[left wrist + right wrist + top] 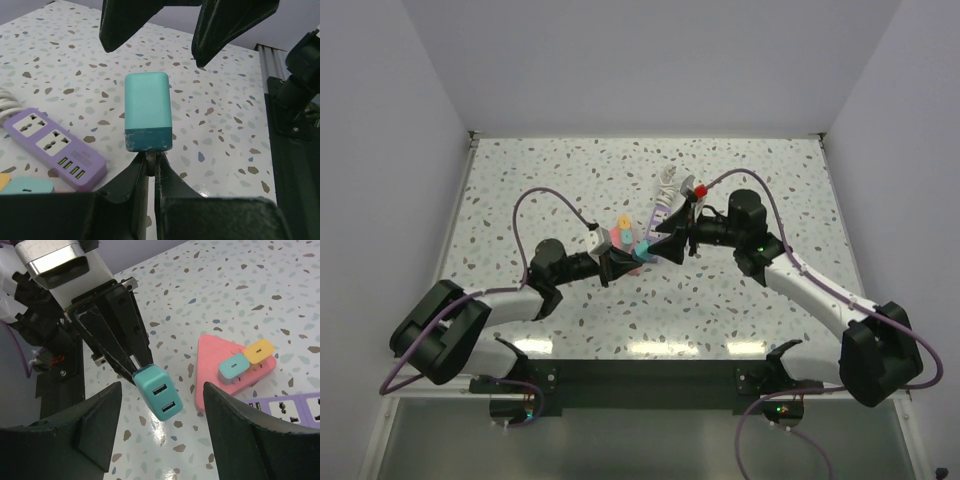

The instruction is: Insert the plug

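A teal two-port USB plug [147,110] is held by its metal prongs in my left gripper [150,157], which is shut on them, a little above the table. It also shows in the right wrist view [159,393] and the top view [642,252]. My right gripper [162,385] is open, its fingers [130,20] standing on either side of the plug's far end without touching it. The purple power strip [50,145] lies flat on the table to the right of the plug and behind it, its sockets facing up.
A pink triangular tray [210,365] holds a small teal plug [234,366] and an orange plug [260,351], next to the strip [295,407]. In the top view, the strip [665,198] with its white cable lies just behind both grippers, at mid-table.
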Motion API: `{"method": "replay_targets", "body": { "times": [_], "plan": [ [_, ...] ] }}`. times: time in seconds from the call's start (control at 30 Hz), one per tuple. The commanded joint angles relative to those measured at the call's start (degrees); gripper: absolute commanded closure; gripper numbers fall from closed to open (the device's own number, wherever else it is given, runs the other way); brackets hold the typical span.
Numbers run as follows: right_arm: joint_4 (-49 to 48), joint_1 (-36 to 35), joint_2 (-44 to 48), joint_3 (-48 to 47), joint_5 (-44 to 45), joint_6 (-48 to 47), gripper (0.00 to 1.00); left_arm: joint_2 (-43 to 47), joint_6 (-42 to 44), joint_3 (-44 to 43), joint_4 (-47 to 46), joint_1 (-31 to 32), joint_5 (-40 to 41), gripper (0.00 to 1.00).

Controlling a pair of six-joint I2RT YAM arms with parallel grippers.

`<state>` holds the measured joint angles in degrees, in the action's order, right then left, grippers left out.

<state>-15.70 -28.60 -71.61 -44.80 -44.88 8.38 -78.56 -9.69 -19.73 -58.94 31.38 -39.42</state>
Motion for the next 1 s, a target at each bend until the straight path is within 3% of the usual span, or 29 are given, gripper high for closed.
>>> {"method": "replay_targets", "body": {
  "times": [0.0, 0.3, 0.8, 0.97],
  "plan": [
    [0.4, -0.1, 2.3, 0.2, -7.1, -7.0, 0.31, 2.0, -1.6, -2.0, -1.3, -0.3, -8.2, 1.00],
    [2.6, -0.2, 0.5, -0.8, -12.9, -8.1, 0.35, 2.9, -3.8, -1.6, -3.6, -0.6, -11.2, 1.00],
    [6.9, -2.3, -2.7, -3.3, -14.3, -12.0, 0.50, 3.2, -5.5, -1.2, -5.5, -1.3, -11.8, 1.00],
    [5.7, -2.7, -2.3, -3.2, -15.1, -11.5, 0.59, 2.6, -5.5, -1.4, -5.5, -1.2, -11.6, 1.00]
  ]
}}
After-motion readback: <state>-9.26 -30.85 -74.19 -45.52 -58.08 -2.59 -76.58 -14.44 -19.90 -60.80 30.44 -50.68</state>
